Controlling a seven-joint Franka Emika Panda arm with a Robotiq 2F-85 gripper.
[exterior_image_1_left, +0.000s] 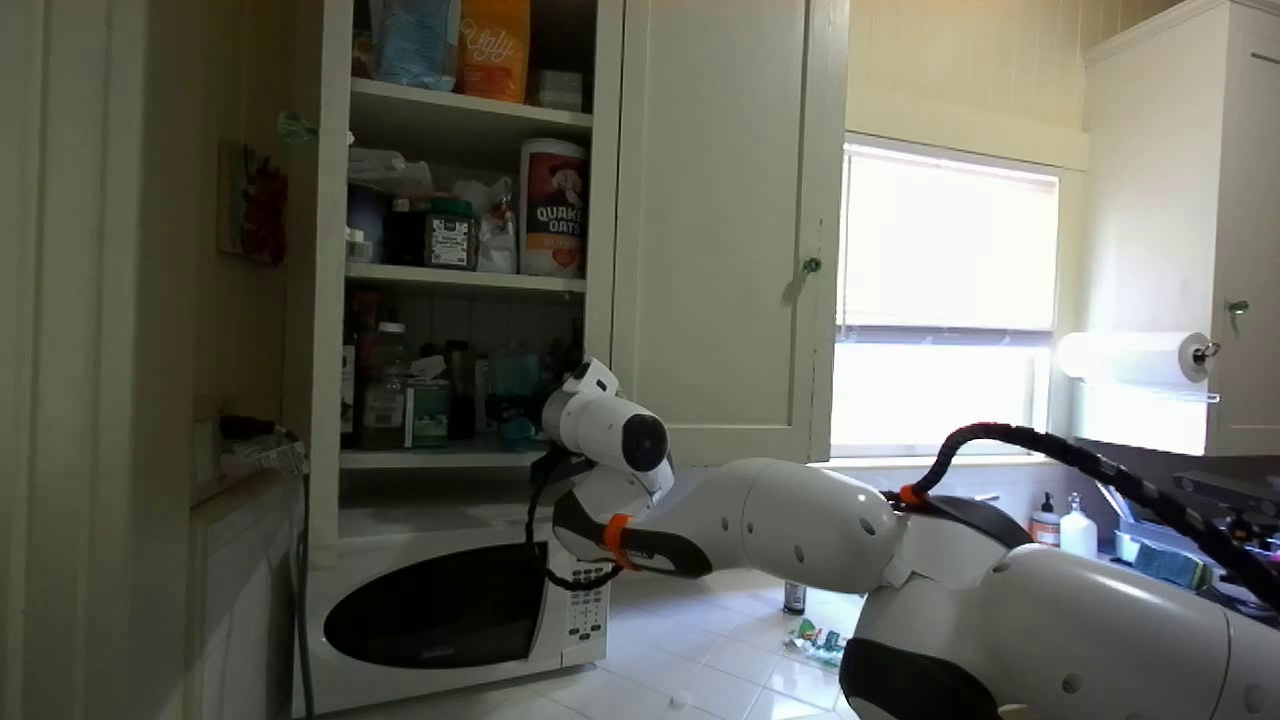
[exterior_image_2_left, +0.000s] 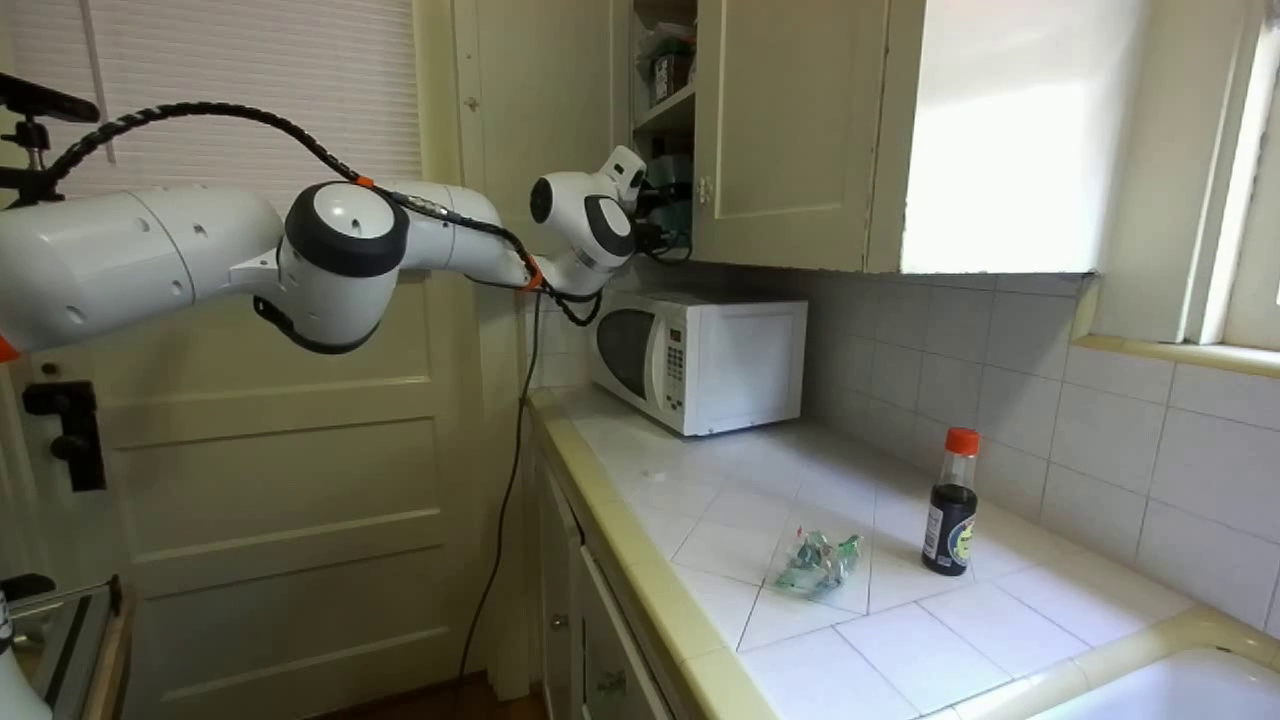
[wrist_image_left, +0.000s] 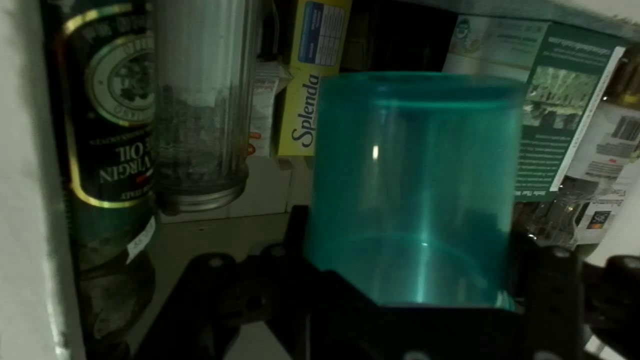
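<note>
Gripper (wrist_image_left: 410, 230) has a translucent teal cup (wrist_image_left: 420, 175), one finger against each side, jaws partway apart. Cup is inside the open cabinet (exterior_image_1_left: 605, 200); can't tell if it touches the shelf (exterior_image_1_left: 430, 459). Wrist view is upside down: yellow Splenda box (wrist_image_left: 307, 110) and green carton (wrist_image_left: 562, 110) partly behind the cup; glass jar (wrist_image_left: 202, 110) and olive oil bottle (wrist_image_left: 117, 125) off to that view's left. Below cabinet: white microwave (exterior_image_2_left: 750, 360) on tiled counter (exterior_image_2_left: 900, 665). Farther along: crumpled plastic (exterior_image_2_left: 820, 563), red-capped bottle (exterior_image_2_left: 950, 520) near it, upright.
</note>
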